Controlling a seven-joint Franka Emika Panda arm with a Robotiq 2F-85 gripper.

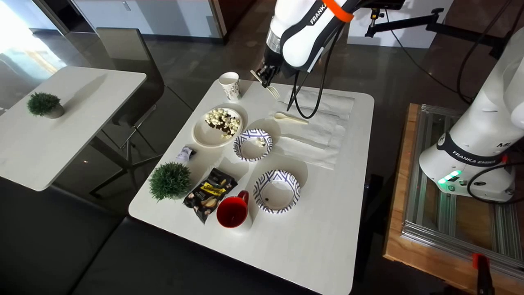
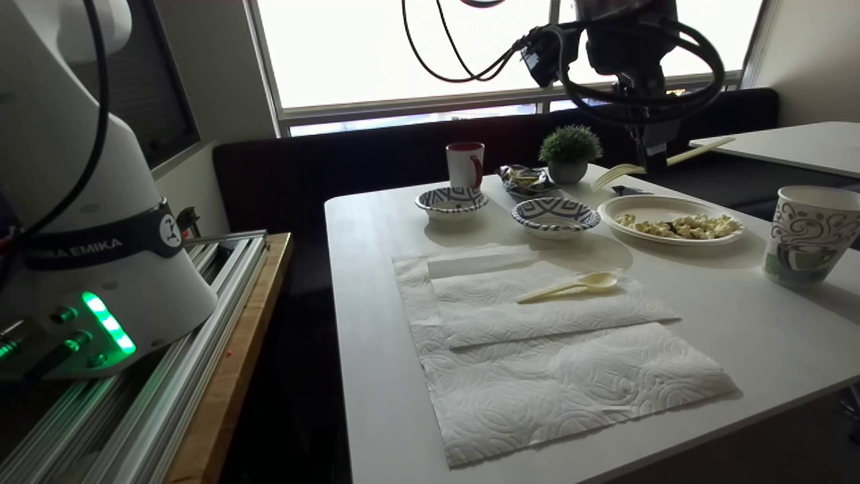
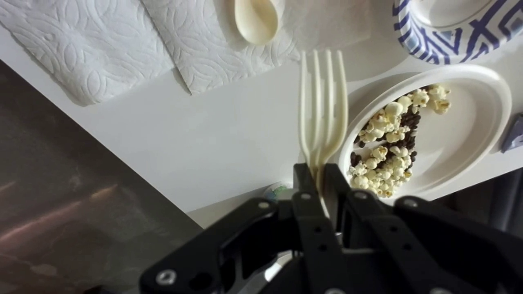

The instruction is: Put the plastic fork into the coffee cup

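Note:
The pale plastic fork is held in the air. It shows in both exterior views [image 1: 273, 91] [image 2: 615, 175] and in the wrist view [image 3: 322, 110]. My gripper [image 1: 266, 80] [image 2: 655, 161] [image 3: 317, 173] is shut on its handle near the neck. The tines tilt downward and the handle end rises on the other side. The coffee cup, white with a brown swirl and green print, stands upright near the table's corner in both exterior views [image 1: 230, 87] [image 2: 809, 235]. The gripper and fork are beside the cup, apart from it. In the wrist view my fingers hide most of the cup [image 3: 278, 190].
A plate [image 1: 202, 133] with popcorn and dark beans stands near the cup. Two patterned bowls [image 1: 238, 152] [image 1: 288, 207], a red-lined mug [image 1: 241, 223], a snack bag [image 1: 211, 192] and a plant [image 1: 170, 180] stand beyond. A spoon [image 2: 568, 287] lies on paper towels [image 2: 571, 376].

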